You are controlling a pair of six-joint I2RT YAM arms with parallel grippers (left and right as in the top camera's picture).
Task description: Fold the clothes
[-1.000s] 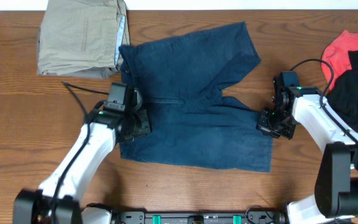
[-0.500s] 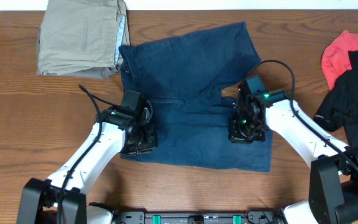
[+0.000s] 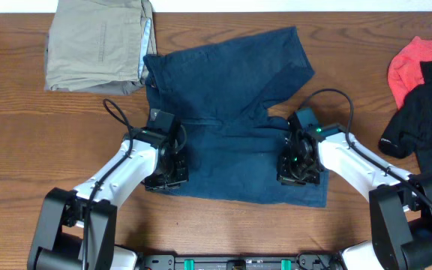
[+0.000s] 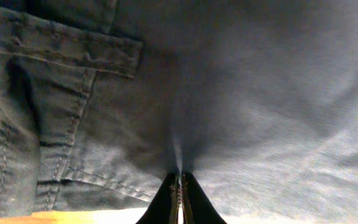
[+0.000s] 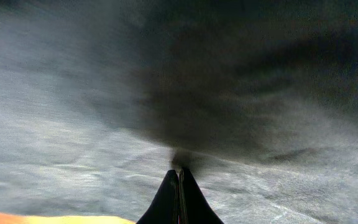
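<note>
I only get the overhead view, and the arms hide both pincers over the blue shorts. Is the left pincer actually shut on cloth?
Observer: No. In the left wrist view the left pincer is shut but holds no cloth, and a crease in the shorts runs up from its tips.
Operator: And the right one?
Observer: The right pincer is shut as well, with a dark shadow on the cloth at its tips.
Operator: Is the left one close to the edge of the cloth?
Observer: It looks so: a strip of bare table shows just beside its fingers.
</note>
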